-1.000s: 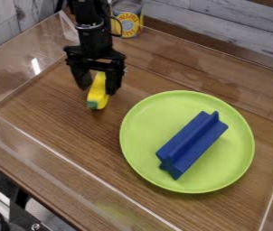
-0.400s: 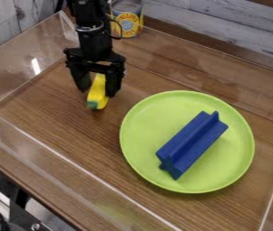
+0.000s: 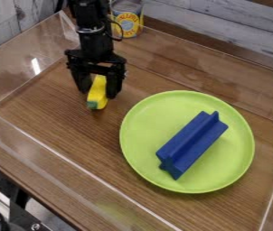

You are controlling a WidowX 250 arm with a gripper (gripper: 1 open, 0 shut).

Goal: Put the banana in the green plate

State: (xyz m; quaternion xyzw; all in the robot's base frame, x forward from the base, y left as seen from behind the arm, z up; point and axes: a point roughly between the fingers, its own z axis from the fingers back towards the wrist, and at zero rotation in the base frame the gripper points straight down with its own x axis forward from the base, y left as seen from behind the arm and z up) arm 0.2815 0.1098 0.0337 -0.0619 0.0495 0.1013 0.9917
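Camera view, from above and to one side: we see a wooden bench [image 3: 54, 153] boxed in by clear plastic walls [image 3: 13, 68]. The black hand [image 3: 94, 86] points straight down near the bench's far left corner, its two fingers [image 3: 78, 79] spread wide on either side of the banana [image 3: 97, 94]. The jaws are released; we see no pinch on the fruit, which lies on the wood between them.

The banana is small, yellow, with a greenish lower tip, and it rests just left of the green plate [image 3: 145, 135], apart from its rim. The plate fills the right half of the bench and is the largest thing here. On it lies a long blue block [image 3: 191, 143], set diagonally across the middle.

Behind the arm, past the far wall, stands a yellow container [image 3: 128, 23] with a dark printed label; we cannot read any writing on it. No other lettering is legible. The bare strip of wood between banana and plate holds nothing.
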